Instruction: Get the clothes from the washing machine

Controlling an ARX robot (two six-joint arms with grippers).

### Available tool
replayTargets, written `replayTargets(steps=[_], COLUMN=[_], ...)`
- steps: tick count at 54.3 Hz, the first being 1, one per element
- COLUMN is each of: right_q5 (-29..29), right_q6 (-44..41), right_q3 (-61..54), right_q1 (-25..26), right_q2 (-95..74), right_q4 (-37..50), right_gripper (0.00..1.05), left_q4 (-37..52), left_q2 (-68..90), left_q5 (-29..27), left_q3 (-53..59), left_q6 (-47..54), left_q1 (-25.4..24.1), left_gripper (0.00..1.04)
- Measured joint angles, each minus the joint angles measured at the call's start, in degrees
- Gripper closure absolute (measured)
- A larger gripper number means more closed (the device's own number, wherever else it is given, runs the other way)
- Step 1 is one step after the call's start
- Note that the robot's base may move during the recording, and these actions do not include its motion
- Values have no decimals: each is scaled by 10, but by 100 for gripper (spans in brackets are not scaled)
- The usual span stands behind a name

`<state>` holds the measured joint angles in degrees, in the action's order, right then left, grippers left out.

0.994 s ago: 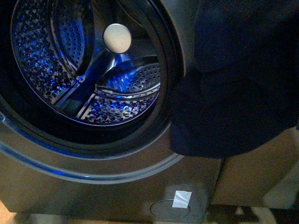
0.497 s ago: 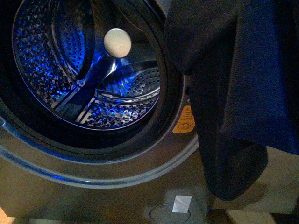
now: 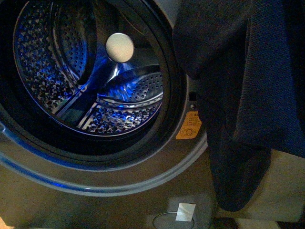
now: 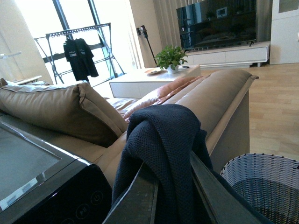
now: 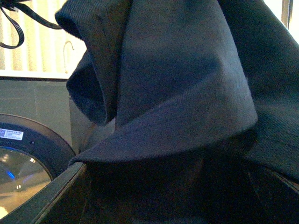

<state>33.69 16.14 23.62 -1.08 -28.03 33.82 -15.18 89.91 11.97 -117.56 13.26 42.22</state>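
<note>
The washing machine (image 3: 95, 191) fills the front view, its round mouth open on the blue-lit perforated drum (image 3: 90, 76), which shows no cloth inside. The dark navy clothes (image 3: 238, 95) hang limp outside the mouth, at the right, beside the orange sticker (image 3: 189, 125). Neither gripper shows in that view. In the left wrist view my left gripper (image 4: 173, 196) is shut on the clothes (image 4: 163, 135), bunched between its fingers (image 4: 135, 200). In the right wrist view the clothes (image 5: 177, 93) drape in front of my open right gripper (image 5: 173, 200), hiding most of it.
A woven wicker basket (image 4: 266, 182) stands on the wood floor beside a tan sofa (image 4: 60, 107). The machine's dark control top (image 4: 42, 177) is close to the left gripper. The open porthole door (image 5: 23, 163) shows in the right wrist view. A small white label (image 3: 186, 211) sits low on the machine.
The clothes now hang lower than before, and the orange sticker now shows beside them.
</note>
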Motion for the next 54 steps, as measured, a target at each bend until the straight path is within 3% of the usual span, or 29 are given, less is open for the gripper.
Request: replayTargets(steps=[12, 22, 38, 52, 54], right_q5=[-44, -42, -101, -194, -213], right_q6=[-54, -68, -78, -98, -100], right_q3=[73, 102, 116, 146, 152], right_q1=[-27, -51, -164, -169, -166], right_q2=[-138, -245, -280, -334, -342], right_q4=[51, 58, 70, 110, 117], right_gripper=[7, 7, 7, 8, 11], left_q4=[0, 0, 0, 0, 0], left_q2=[0, 0, 0, 0, 0], left_q5=[0, 0, 0, -1, -1], left_q3=[0, 0, 0, 0, 0], left_q6=[0, 0, 0, 0, 0], left_q1=[0, 0, 0, 0, 0], left_gripper=[93, 93, 93, 93, 93])
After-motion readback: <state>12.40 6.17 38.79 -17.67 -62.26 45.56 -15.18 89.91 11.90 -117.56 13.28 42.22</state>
